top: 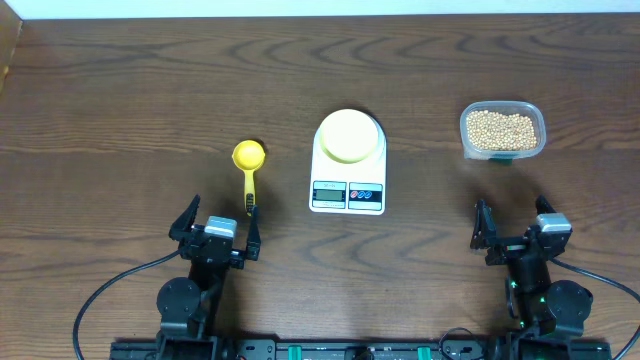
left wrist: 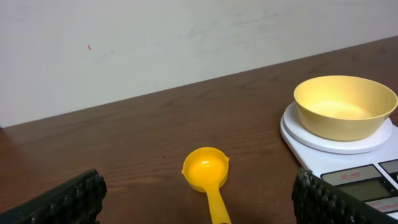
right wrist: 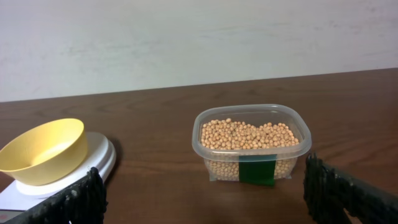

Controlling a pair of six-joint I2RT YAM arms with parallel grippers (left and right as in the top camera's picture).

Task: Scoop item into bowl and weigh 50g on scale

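Overhead: left gripper (top: 222, 215) and right gripper (top: 511, 212) both gape empty. Beans (top: 502, 129) sit in a tub (top: 466, 118) ahead of the right one, loose and rolly I'd guess, so grab the scoop (top: 249, 170) handle beside the left.

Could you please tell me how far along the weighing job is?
Done: the empty bowl sits on the scale. In hand: nothing; left gripper and right gripper are open. Left: take the yellow scoop, move beans from the clear tub, weigh.
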